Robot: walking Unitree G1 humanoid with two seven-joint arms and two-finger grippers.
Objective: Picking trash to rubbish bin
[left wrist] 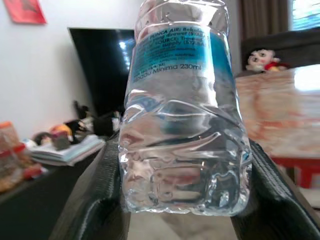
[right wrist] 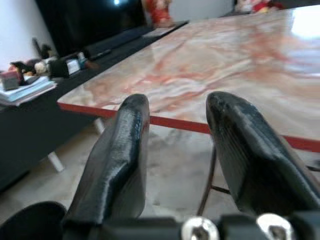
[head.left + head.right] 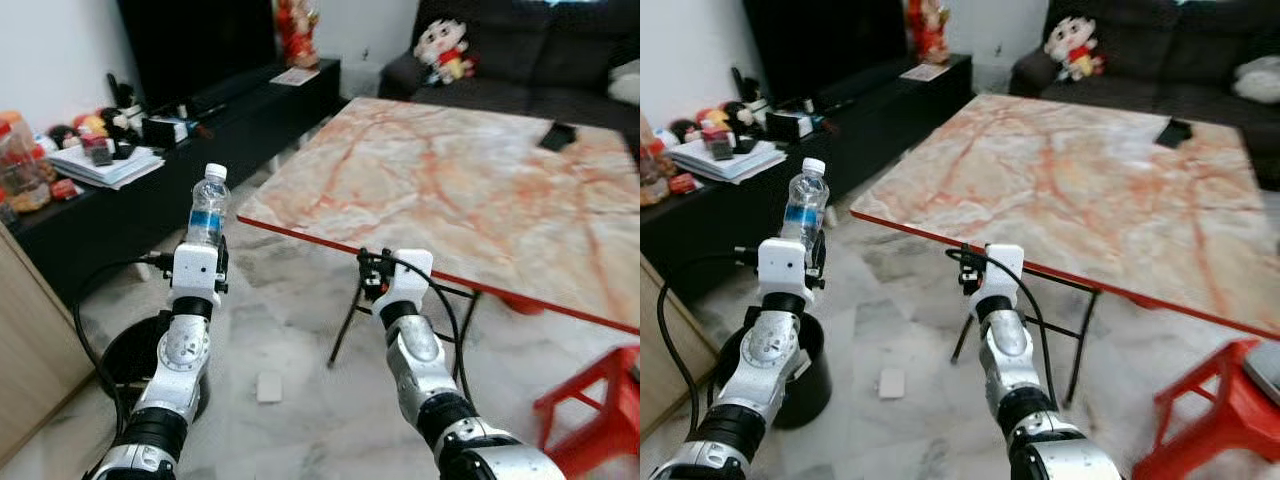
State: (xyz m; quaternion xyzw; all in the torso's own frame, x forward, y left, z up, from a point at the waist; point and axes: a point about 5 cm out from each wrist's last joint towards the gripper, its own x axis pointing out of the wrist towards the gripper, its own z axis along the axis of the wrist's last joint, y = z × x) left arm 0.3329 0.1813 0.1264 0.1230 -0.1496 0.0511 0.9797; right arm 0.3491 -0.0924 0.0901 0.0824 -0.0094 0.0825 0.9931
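A clear plastic water bottle (image 3: 208, 208) with a blue label and white cap stands upright in my left gripper (image 1: 182, 155), which is shut on its lower body. Both black fingers (image 1: 97, 195) press the crumpled sides. The bottle is held raised, above and a little beyond the round black rubbish bin (image 3: 808, 372) that stands on the floor under my left forearm. My right gripper (image 2: 175, 117) is open with nothing between its fingers, held in front of the table's red front edge.
A marble-top folding table (image 3: 470, 190) fills the right, with a black phone (image 3: 557, 135) on it. A red stool (image 3: 598, 405) stands at lower right. A low black cabinet (image 3: 215, 120) with clutter runs along the left. A small white scrap (image 3: 269, 386) lies on the floor.
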